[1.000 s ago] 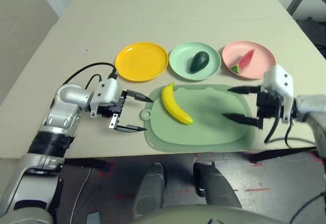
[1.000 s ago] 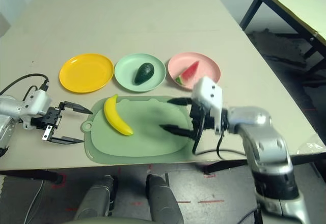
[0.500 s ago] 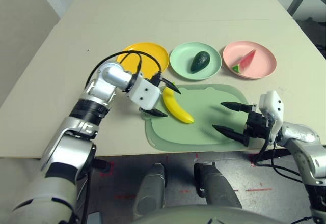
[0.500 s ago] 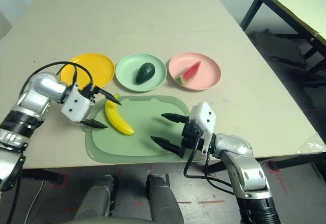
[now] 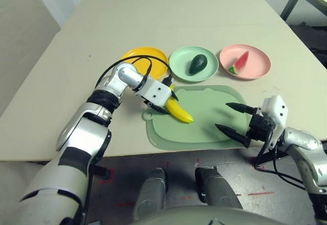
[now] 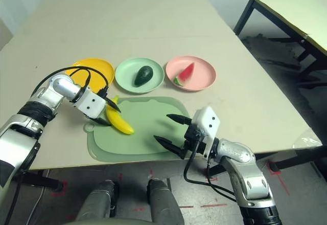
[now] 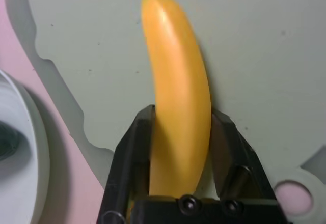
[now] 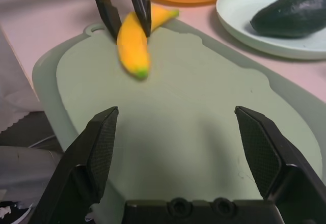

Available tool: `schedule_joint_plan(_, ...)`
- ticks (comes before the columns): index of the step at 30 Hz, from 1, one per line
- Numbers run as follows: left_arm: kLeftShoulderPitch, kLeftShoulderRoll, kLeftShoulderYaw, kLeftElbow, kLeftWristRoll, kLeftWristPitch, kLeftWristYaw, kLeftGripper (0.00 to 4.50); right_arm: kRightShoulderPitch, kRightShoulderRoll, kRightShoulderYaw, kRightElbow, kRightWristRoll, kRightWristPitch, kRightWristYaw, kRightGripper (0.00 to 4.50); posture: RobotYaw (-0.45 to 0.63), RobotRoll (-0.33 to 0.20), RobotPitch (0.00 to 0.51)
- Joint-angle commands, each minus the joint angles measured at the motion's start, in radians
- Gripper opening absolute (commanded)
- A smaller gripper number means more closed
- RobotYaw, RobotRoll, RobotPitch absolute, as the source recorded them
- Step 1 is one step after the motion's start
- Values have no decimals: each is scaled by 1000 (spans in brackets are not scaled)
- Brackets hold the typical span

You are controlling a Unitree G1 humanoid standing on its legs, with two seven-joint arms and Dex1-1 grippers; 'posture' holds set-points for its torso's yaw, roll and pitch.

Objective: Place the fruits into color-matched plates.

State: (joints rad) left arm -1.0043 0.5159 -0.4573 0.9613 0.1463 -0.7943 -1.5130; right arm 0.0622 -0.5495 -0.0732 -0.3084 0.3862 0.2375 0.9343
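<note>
Left gripper (image 7: pixel 183 107): clenched on the banana (image 5: pixel 180 112), one finger pressed to each flank. Fruit smooth, curved, yellow with green at the tip, over the ten o'clock part of the green cutting board (image 5: pixel 219 138); whether it touched the board could not be told. Right gripper (image 5: pixel 222 115): fingers spread, grasping nothing, above the board's three o'clock side; inner finger faces finely textured.

Board rounded, matte, its looped tab (image 5: pixel 147 115) at nine o'clock. Beyond it, taking the board as dial and the table's far edge as twelve: yellow plate (image 5: pixel 145 49) at eleven, bare; mint plate (image 5: pixel 179 64) at twelve, bearing the dark, glossy avocado (image 5: pixel 197 64); pink plate (image 5: pixel 259 64) at one, bearing the watermelon wedge (image 5: pixel 240 62), red flesh, green rind. All plates round and shallow.

Table (image 5: pixel 153 20) pale and flat. Grey floor (image 5: pixel 179 166) at six, marked in red; second table (image 6: pixel 291 10) toward two.
</note>
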Motion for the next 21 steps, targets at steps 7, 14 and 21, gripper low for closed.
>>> schedule_joint_plan(7, -52, 74, 43, 36, -29, 45, -93, 1583, -6, 17, 34, 12, 9, -18, -13, 4500, -123, 0, 138)
schedule_joint_plan(14, -305, 204, 70, 282, 111, 108, 199, 1582, -26, 75, 50, 17, 31, -5, -52, 4500, -103, 0, 144)
schedule_joint_plan(21, -328, 214, 109, 375, 176, 221, 419, 1582, -29, 144, 95, -3, 10, -7, -118, 4500, -146, 0, 154)
